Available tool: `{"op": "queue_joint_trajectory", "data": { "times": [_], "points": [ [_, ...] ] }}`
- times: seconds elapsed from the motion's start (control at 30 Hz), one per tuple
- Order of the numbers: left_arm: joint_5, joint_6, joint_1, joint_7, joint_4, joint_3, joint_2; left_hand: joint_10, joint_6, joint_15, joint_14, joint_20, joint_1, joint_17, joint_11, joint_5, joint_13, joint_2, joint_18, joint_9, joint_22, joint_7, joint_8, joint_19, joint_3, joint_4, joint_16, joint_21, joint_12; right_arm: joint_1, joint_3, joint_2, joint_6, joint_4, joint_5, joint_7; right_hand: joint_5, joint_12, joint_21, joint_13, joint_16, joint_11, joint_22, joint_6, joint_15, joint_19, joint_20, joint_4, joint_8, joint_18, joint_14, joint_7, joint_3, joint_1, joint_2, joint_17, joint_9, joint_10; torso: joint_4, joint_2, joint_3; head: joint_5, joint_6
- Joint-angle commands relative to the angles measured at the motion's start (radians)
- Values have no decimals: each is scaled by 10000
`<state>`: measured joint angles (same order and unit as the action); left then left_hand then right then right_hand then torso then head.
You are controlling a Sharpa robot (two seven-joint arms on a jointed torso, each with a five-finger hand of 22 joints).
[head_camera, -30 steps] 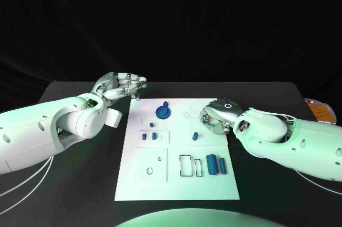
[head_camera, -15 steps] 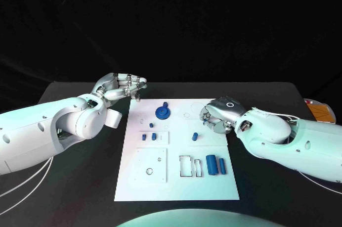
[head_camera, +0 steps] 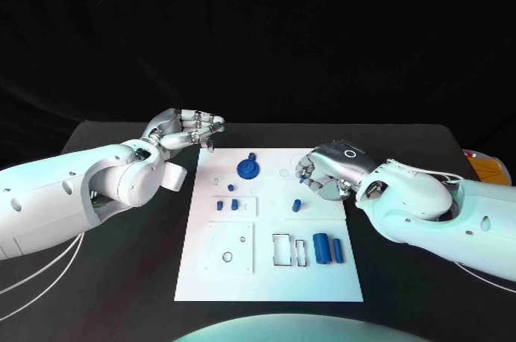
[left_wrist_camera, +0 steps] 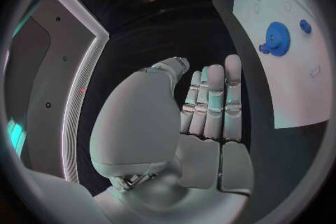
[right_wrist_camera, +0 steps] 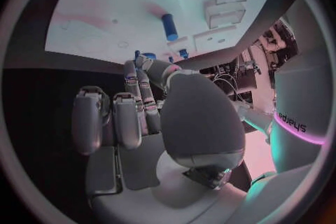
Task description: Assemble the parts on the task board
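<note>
Your right hand (head_camera: 326, 165) hangs over the task board's (head_camera: 269, 279) far right edge with fingers curled in; it holds a small blue piece between its fingertips. Your left hand (head_camera: 185, 129) sits off the board's far left corner, fingers curled, nothing visible in it. On the white board, a blue gear (head_camera: 247, 168) lies near the far end, a small blue peg (head_camera: 297, 204) just beside your right hand, and two blue cylinders (head_camera: 326, 248) nearer you.
</note>
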<state>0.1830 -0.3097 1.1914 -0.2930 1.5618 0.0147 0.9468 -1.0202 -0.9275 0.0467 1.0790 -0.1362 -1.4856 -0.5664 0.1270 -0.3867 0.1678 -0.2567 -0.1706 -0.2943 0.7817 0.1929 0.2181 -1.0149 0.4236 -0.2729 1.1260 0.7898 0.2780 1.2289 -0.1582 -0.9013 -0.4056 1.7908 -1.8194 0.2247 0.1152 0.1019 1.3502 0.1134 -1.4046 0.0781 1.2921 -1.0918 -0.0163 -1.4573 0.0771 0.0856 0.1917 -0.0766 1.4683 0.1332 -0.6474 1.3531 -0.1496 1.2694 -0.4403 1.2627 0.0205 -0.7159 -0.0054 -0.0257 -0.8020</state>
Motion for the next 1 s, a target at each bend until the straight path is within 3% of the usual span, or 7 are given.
{"op": "queue_joint_trajectory", "data": {
  "times": [0.03, 0.33, 0.47, 0.7, 1.0],
  "points": [
    [-127, 189, 5, -40, -22, -9, -70, 72, 39, 41, -43, -40, -14, 10, 11, 6, 14, -6, -117, -10, -17, 12, -51, -11, -16, 64, -1, -60, 62, -6, 7, 188, -154, 281, 203, -78, 68, 63, 35, 242, -37, -207, 8, -37, -68, -120, -9, 4, 64, 145, 492, -2, -35, 76, 133, -8, 1, 264, 3, 9, 4, -141, -18],
    [-195, 199, 5, -65, -138, -8, -258, 108, 44, 50, -56, -46, -14, 12, 20, 6, 15, -6, -118, -13, -20, 19, -51, -7, -22, 65, 3, -67, 65, -270, -9, 999, -178, 482, 240, -211, 69, 53, 25, 249, -28, -203, -5, -26, -67, -111, -9, 13, 60, 140, 488, 1, -50, 64, 128, -30, 0, 253, -6, 19, -21, -502, -94],
    [-213, 212, 5, -69, -188, -8, -361, 129, 47, 55, -64, -50, -14, 13, 25, 6, 16, -4, -118, -15, -22, 24, -50, -5, -25, 66, 5, -72, 68, -553, -27, 1390, -175, 504, 247, -272, 74, 49, 30, 253, -27, -202, 2, -21, -66, -112, -9, 17, 59, 141, 487, 2, -61, 60, 130, -34, -1, 249, -13, 5, -23, -725, -132],
    [-226, 237, 7, -53, -292, -5, -534, 159, 48, 61, -75, -56, -13, 14, 33, 6, 17, -1, -118, -19, -24, 28, -47, -1, -30, 66, 11, -78, 73, -1006, -65, 1898, -118, 394, 291, -369, 88, 41, 46, 262, -15, -198, 21, -10, -65, -115, -8, 26, 56, 144, 481, 6, -82, 52, 133, -63, -3, 242, -9, 18, -35, -953, -216],
    [-278, 234, 10, -57, -419, -4, -731, 174, 45, 66, -81, -59, -10, 15, 36, 7, 19, 2, -118, -22, -25, 30, -43, 0, -34, 64, 14, -81, 78, -1502, -116, 2385, -30, 49, 324, -464, 89, 38, 39, 265, -12, -196, 12, -7, -63, -110, -8, 25, 55, 142, 480, 9, -85, 42, 131, -71, -4, 239, -6, 0, -19, -1154, -297]
  ]
}}
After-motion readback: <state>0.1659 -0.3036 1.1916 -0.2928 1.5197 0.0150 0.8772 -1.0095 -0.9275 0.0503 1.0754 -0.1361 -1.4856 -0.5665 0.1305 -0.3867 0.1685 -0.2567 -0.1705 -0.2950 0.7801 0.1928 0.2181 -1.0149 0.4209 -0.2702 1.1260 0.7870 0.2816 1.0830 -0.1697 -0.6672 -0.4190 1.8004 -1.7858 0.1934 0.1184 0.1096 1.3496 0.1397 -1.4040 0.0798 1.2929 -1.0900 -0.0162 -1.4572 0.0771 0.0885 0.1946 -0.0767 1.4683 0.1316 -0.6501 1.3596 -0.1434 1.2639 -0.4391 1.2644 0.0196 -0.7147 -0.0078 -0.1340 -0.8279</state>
